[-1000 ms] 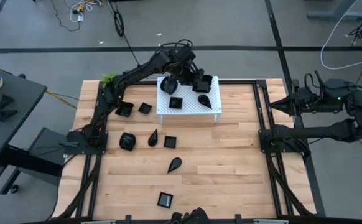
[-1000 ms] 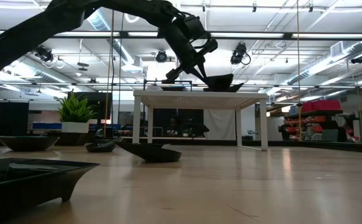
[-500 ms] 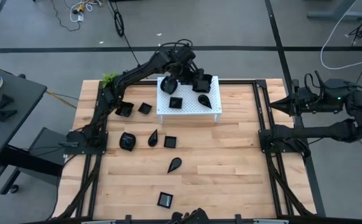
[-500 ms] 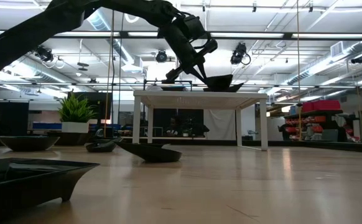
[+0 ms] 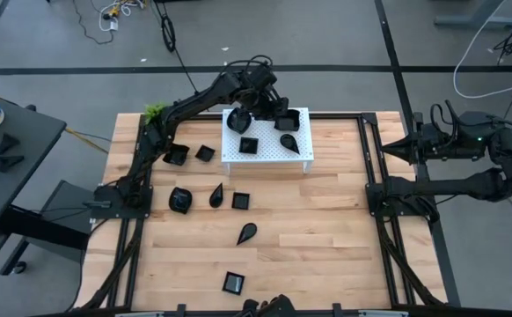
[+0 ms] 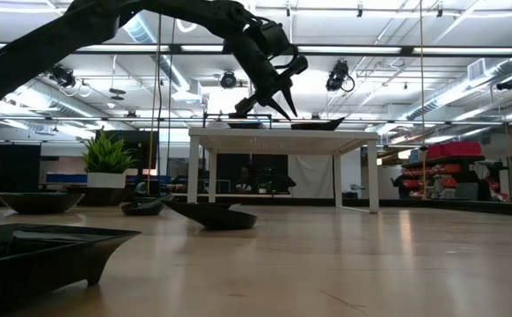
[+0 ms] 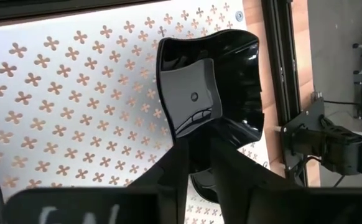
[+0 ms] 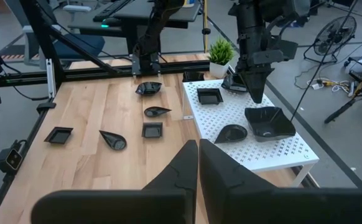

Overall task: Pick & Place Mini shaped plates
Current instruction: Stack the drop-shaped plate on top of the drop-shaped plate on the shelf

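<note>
On the left of the high view, a square plate (image 5: pixel 176 155) and a smaller square (image 5: pixel 205 152) lie on the surface (image 5: pixel 326 246) by the left arm's base, with a round plate (image 5: pixel 179 201), a leaf plate (image 5: pixel 217 194) and another square (image 5: pixel 241 201) in a row nearer the middle. A second leaf (image 5: pixel 247 232) and a lone square (image 5: pixel 233 283) lie nearer the front edge. The plant (image 5: pixel 155 112) shows as a green tuft at the back left corner.

The left arm reaches from its base diagonally to the white stand (image 5: pixel 300 151), where the left tool (image 5: pixel 272 113) hangs over a wavy plate (image 5: pixel 287 119) on the back right of the stand's top. Three more plates sit on the stand.

The low view alone shows height: the left tool (image 6: pixel 278 107) points down with fingertips just above the stand (image 6: pixel 278 134), and the wavy plate (image 6: pixel 319 124) rests flat on it.

The left wrist view shows the wavy plate (image 7: pixel 209 93) lying on the perforated top just ahead of the fingers (image 7: pixel 180 163), which stand slightly spread and hold nothing.

The right wrist view shows the left tool (image 8: pixel 256 86) from across the surface, poised above the wavy plate (image 8: pixel 268 122).

On the right, the right arm rests folded at the surface's edge, right tool (image 5: pixel 395 148) pressed together, empty.
</note>
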### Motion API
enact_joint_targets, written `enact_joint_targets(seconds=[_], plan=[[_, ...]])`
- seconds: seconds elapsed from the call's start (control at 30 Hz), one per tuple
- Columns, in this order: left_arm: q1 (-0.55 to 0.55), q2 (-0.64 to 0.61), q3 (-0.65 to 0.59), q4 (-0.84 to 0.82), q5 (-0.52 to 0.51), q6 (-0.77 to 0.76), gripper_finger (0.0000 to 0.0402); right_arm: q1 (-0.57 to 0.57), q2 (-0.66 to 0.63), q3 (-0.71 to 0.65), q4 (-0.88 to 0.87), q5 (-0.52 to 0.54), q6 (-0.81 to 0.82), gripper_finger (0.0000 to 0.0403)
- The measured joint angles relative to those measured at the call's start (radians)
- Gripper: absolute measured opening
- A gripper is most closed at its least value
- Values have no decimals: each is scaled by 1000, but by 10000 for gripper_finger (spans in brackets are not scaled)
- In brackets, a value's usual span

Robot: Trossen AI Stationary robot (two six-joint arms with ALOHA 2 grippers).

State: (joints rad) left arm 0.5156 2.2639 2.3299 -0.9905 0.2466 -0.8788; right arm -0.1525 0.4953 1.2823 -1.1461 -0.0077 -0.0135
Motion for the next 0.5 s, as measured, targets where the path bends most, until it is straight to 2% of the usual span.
enact_joint_targets(seconds=[0.2,0.5], plan=[[-3,-1,0,0,4,3,73,0,0,0,0,0,0,20],[-14,-44,1,2,19,141,71,0,0,0,0,0,0,20]])
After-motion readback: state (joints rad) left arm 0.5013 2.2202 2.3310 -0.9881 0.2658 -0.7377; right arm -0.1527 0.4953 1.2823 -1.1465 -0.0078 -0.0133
